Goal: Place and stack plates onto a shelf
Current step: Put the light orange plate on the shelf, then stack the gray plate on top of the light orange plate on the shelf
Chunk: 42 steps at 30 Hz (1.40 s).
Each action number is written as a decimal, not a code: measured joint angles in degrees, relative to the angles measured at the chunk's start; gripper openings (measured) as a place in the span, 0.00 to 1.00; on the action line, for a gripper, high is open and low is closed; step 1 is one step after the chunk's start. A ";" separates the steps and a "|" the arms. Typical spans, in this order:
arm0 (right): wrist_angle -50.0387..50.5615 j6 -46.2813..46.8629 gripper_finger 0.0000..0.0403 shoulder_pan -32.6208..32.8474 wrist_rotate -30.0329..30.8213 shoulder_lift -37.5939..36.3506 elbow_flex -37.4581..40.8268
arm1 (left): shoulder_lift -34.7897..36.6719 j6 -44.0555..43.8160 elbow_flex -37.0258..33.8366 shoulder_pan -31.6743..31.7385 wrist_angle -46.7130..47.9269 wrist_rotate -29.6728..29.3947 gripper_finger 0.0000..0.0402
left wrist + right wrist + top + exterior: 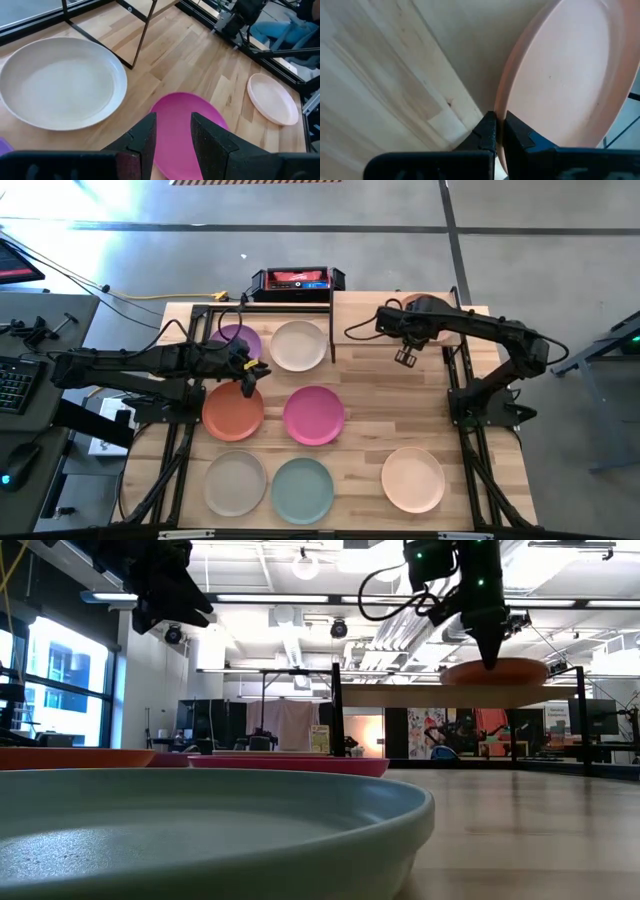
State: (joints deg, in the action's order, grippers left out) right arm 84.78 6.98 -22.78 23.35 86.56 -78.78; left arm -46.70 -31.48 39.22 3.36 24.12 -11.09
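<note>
The tan-brown plate [430,304] lies on the light-wood shelf [360,310] at the table's far right; it also shows in the low view [520,672]. My right gripper [490,662] points down at its near rim, shut on it. My left gripper [248,378] is open and empty, hovering above the table between the purple plate [235,338], the orange plate [233,412] and the pink plate [175,125]. The cream-white plate [298,345], grey-beige plate [235,483], pale teal plate [302,490] and peach plate [413,479] lie flat on the table. My right gripper pinches the tan-brown plate's rim [504,107] between its two nearly closed fingers [487,131]. The fingers come from above, pointing down. The plate lies flat with its underside on the shelf.
A black metal frame [200,330] stands at the far left over the purple and cream plates; its posts [142,35] show in the left wrist view. A red-and-black box [297,280] sits beyond the far edge. Bare tabletop lies between the pink and peach plates.
</note>
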 joint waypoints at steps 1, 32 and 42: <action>-0.37 0.00 0.00 -0.34 -0.04 0.00 0.00 | 0.00 0.02 0.00 0.00 0.00 0.00 0.28; -4.64 -2.97 0.16 -6.13 -5.12 0.00 0.00 | 0.00 0.04 0.00 0.00 0.01 0.00 0.28; 0.12 1.95 0.18 -3.61 -8.56 0.02 -8.36 | 0.00 -0.06 0.00 0.00 0.04 0.65 0.28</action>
State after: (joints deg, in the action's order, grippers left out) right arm 84.90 8.93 -26.38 14.80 86.59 -87.14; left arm -46.70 -31.55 39.22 3.36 24.16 -10.44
